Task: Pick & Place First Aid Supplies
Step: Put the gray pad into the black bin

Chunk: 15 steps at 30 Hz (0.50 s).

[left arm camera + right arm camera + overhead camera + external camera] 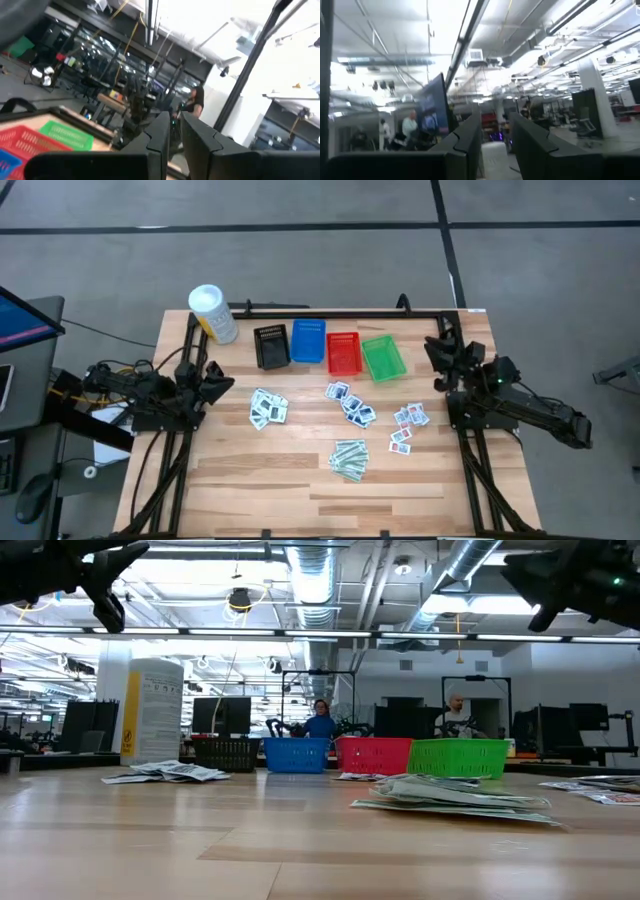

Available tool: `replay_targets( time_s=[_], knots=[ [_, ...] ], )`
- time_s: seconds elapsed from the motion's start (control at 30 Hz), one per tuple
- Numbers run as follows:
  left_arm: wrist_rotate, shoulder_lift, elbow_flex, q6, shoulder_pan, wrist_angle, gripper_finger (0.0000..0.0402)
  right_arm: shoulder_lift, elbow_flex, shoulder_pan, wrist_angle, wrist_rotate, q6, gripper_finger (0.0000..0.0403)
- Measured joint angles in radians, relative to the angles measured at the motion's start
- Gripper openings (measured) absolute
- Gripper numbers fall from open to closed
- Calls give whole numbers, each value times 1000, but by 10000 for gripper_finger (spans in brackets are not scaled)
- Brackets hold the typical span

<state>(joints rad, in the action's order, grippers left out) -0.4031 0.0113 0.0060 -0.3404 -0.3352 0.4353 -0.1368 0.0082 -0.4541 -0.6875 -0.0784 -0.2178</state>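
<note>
At opposite table edges, left gripper (213, 377) and right gripper (443, 350) hover empty.

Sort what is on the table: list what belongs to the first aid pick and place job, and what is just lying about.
Job:
white packets: left pile, middle pile, right pile
pale-green strips
black, blue, red, green baskets

Lying about:
white tub
</note>
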Motion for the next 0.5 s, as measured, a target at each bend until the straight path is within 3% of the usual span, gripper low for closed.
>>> replay_targets(
  time_s=[0.27, 0.5],
  knots=[
    [-15, 64, 0, 134, 0, 5, 48, -7, 3, 2, 13, -21, -59, 98],
    [-15, 203, 21, 276, 12, 27, 48, -119, 171, 2, 330, -80, 89, 98]
  ],
)
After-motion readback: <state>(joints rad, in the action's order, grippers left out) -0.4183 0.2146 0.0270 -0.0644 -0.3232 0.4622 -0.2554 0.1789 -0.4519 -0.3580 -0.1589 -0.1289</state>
